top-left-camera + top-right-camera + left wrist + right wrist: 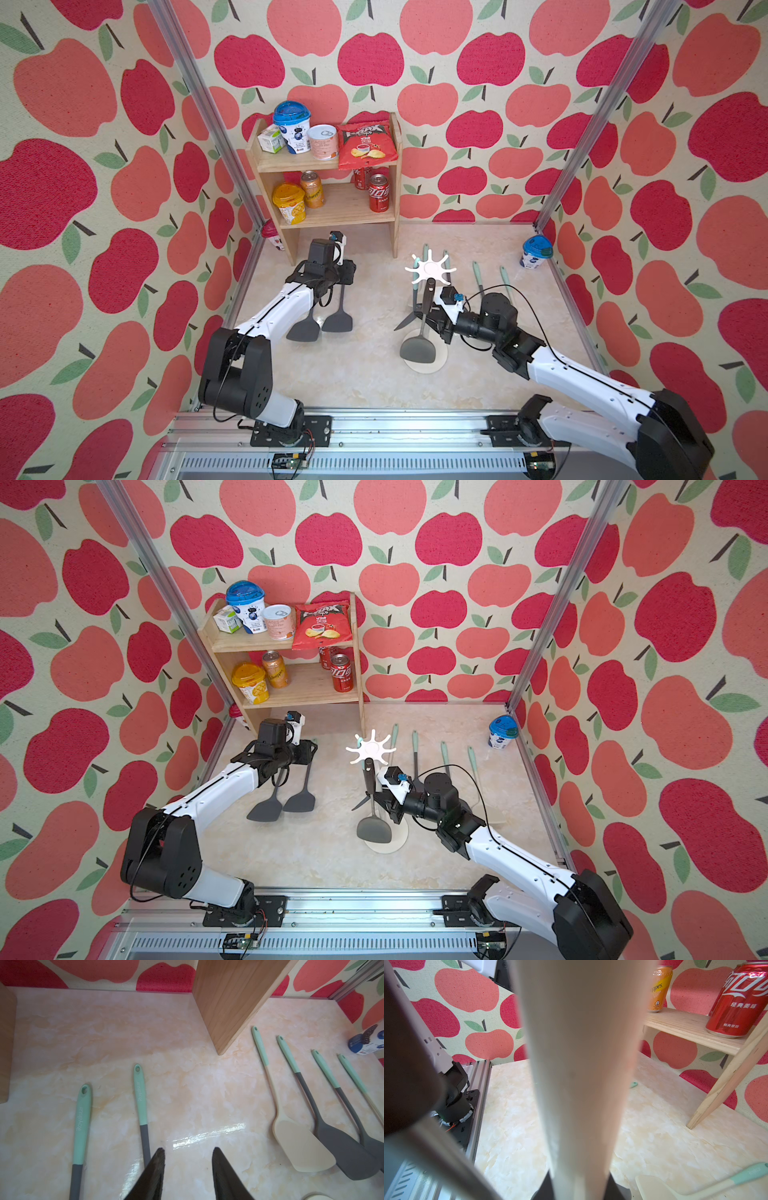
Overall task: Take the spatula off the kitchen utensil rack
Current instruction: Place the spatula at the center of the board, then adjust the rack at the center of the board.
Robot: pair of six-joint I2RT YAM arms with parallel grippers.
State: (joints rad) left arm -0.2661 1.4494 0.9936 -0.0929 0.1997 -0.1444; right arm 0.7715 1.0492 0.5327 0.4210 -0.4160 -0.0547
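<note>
My right claw [435, 320] pinches the kitchen utensil rack [430, 269], the spatula [417, 351] hangs upright just beside it; left claw [188, 1152] spread, farther off

Bright, even light is flooding the scene and casting only soft shadows, a white glare streak is shining on the tabletop [207, 1136] just ahead of the left gripper [188, 1149], and the kitchen utensil rack [581, 1064] is blurring out of focus between the fingers of the right gripper [579, 1190].
</note>
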